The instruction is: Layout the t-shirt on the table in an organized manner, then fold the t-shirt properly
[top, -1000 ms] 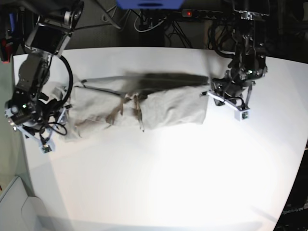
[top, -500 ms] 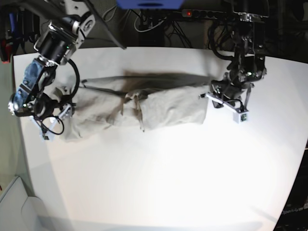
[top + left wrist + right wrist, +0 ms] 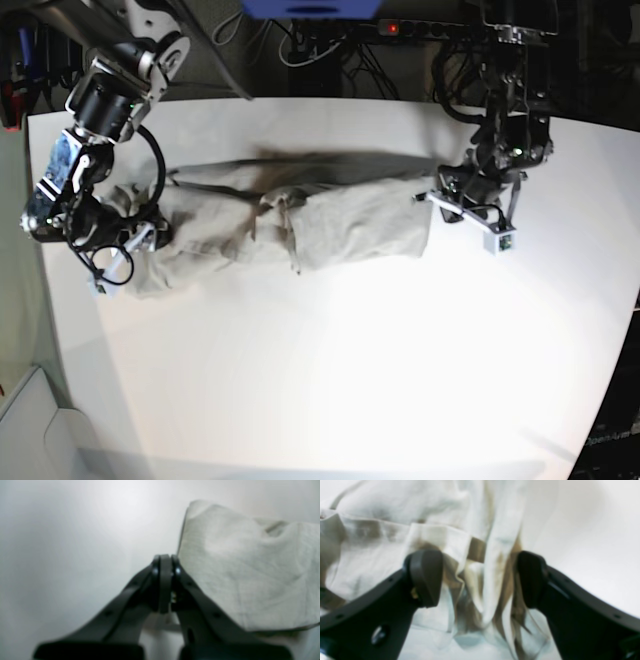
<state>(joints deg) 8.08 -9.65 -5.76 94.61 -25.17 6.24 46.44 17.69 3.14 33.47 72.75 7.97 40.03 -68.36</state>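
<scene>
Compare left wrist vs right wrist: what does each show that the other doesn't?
Left wrist only: the left hand shut, its black fingers pressed together beside a flat, smooth edge of the light grey-beige cotton t-shirt, with nothing visibly caught between them.

Right wrist only: the right hand open wide, its fingers either side of a bunched, deeply creased part of the shirt with hems and folds showing.

Both: the same shirt lying on the smooth white table, seen close and blurred.
</scene>
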